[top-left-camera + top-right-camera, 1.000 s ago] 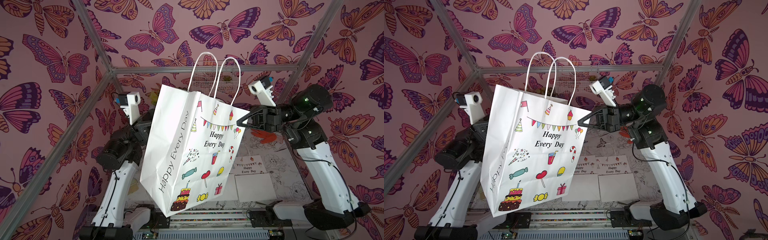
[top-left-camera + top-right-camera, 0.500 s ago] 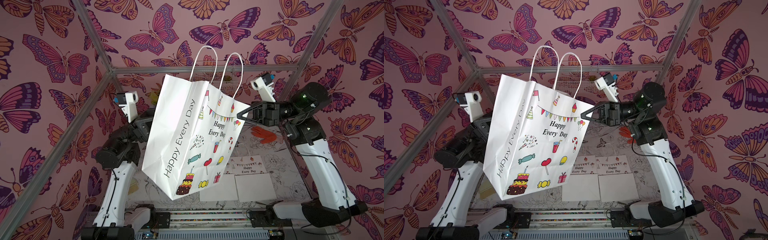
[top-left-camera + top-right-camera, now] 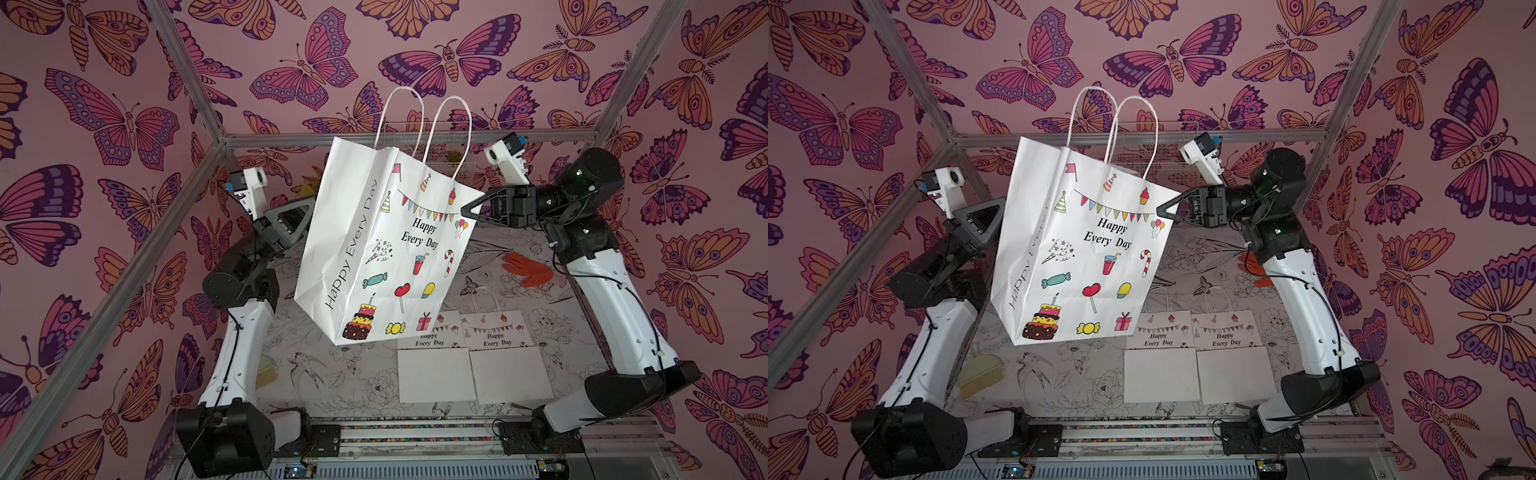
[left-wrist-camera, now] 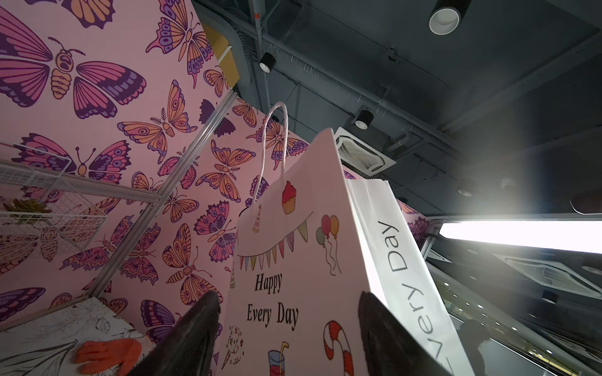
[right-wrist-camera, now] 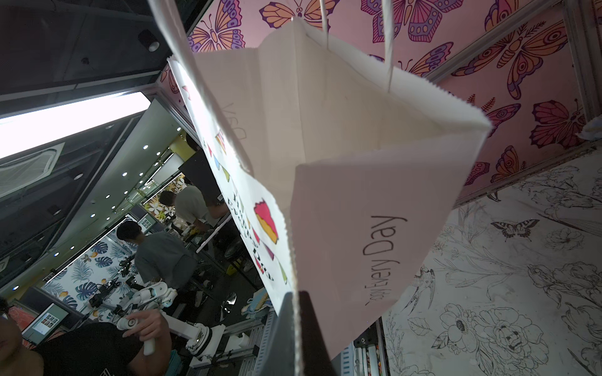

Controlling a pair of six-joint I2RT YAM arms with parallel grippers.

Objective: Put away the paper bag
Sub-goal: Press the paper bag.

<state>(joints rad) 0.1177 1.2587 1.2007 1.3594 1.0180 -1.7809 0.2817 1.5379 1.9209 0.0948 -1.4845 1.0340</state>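
The left gripper (image 4: 287, 294) sits just left of the white paper bag (image 3: 382, 249) printed with party drawings and "Happy Every Day". Its jaws are spread wide, and whether they touch the paper cannot be told. The bag hangs tilted in the air, handles up, clear of the flower-printed tabletop (image 3: 332, 378). At the bag's upper right corner the right gripper (image 3: 467, 209) is clenched on the rim. Below the bag's lower right corner lie two flat folded bags (image 3: 434, 370) of the same print — further right, an orange glove (image 3: 530, 270).
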